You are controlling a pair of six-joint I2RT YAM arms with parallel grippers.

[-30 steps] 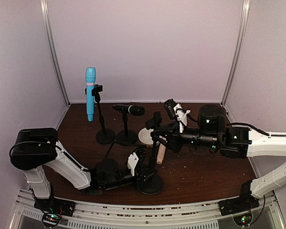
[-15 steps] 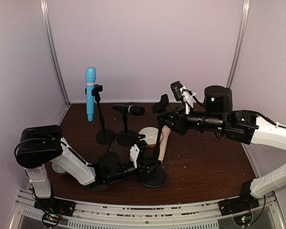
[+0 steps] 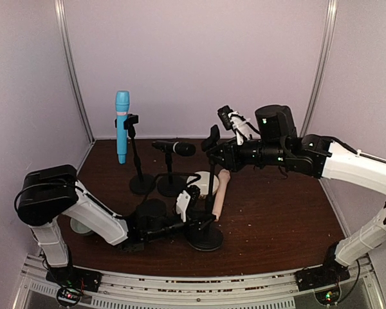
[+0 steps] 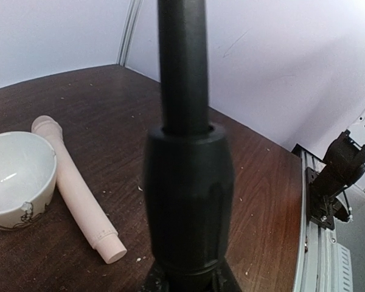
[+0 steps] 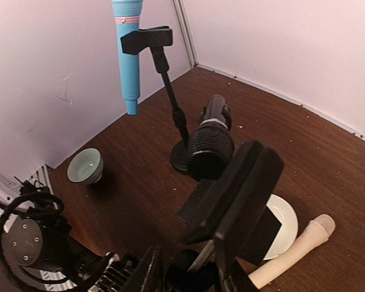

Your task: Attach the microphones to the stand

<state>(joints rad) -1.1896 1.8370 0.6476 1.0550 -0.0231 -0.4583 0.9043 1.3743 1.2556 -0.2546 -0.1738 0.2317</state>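
cream-pink microphone (image 3: 219,193), likely rigid, light, slick: take mid-barrel; left hand (image 3: 194,222) pinching stand (image 3: 204,239), 7 o'clock; right hand (image 3: 224,156): cannot tell.

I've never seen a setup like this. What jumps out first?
The light blue microphone, clipped upright on the tall stand at back left. Next to it the black microphone sits nearly level on a shorter stand, and the cream-pink microphone lies on the table beside a white bowl, by the third stand that the left hand grips.
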